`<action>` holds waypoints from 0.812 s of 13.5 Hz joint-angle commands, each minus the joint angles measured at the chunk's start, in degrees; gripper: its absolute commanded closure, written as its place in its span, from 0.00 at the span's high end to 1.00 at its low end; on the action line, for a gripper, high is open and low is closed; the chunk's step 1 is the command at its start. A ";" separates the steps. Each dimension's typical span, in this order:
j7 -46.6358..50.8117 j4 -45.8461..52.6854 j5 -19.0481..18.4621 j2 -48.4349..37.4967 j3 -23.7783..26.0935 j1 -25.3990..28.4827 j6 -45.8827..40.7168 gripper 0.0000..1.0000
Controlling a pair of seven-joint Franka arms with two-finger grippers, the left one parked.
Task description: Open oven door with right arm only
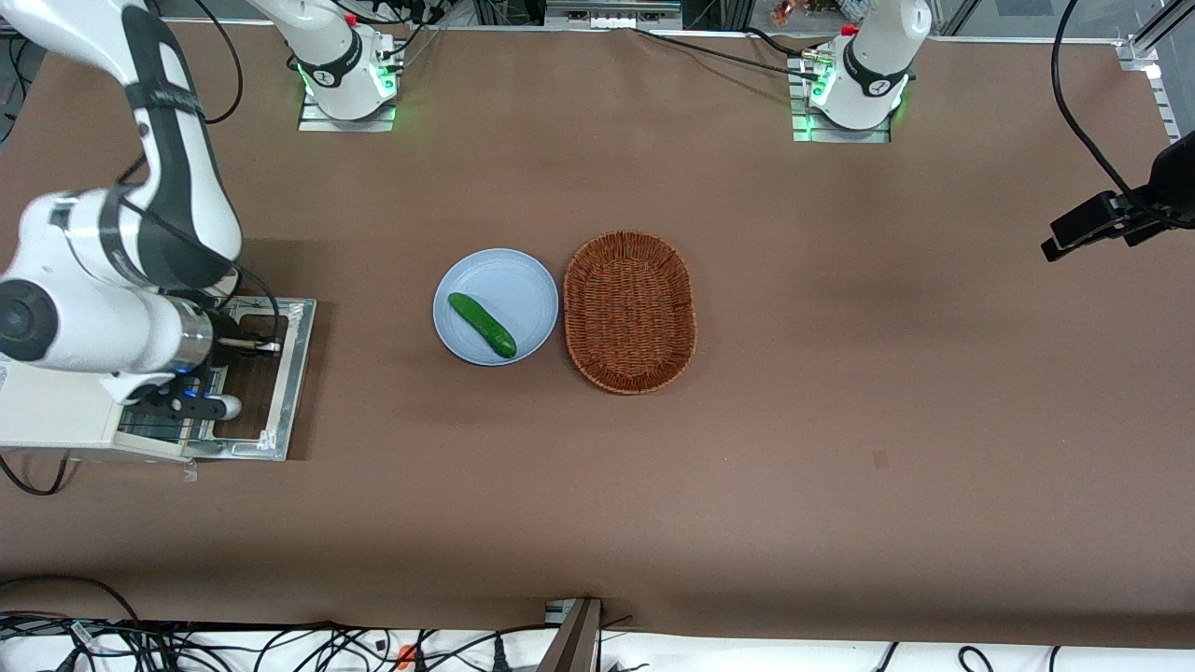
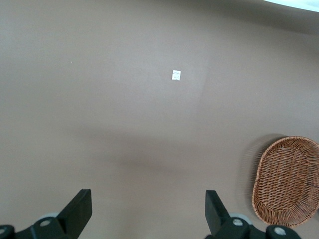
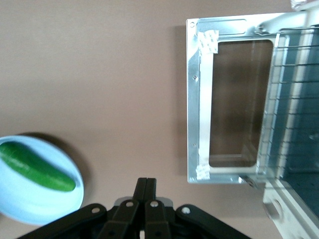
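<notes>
One door: oven door [image 1: 271, 378] folded flat on tabletop [image 1: 840, 420], at oven [image 1: 56, 411] front.
Pincer: pincer [image 3: 145, 191] clenched, empty, above door.
Bearing: door's long axis 12-to-6; task looks complete.

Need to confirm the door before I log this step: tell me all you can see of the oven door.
The door lies fully open and flat, level with the table, hinged to the cream oven at the working arm's end. Its shiny metal inner frame faces up around a dark glass window showing brown table through it. Two bits of pale tape sit on the frame. The claw, shut, hangs above it; nothing visibly touches the door.
</notes>
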 commanded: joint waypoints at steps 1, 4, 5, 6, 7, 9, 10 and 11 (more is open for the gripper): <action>-3.76 1.15 0.18 -4.43 -1.16 -0.38 -6.39 0.15; -4.83 1.51 0.18 -9.09 -2.48 -0.38 -11.58 0.55; -4.74 1.51 0.18 -10.41 -2.57 -0.38 -12.73 0.63; -4.74 1.60 0.09 -11.20 -2.92 -0.38 -13.35 0.70; -4.74 1.60 0.09 -12.52 -3.10 -0.29 -13.88 0.79; -4.83 1.51 -0.09 -14.98 -2.84 -0.46 -13.97 1.00; -4.74 1.42 -0.09 -16.21 -2.83 -0.73 -14.49 1.00; -4.74 1.42 -0.17 -17.09 -2.31 -2.03 -15.02 1.00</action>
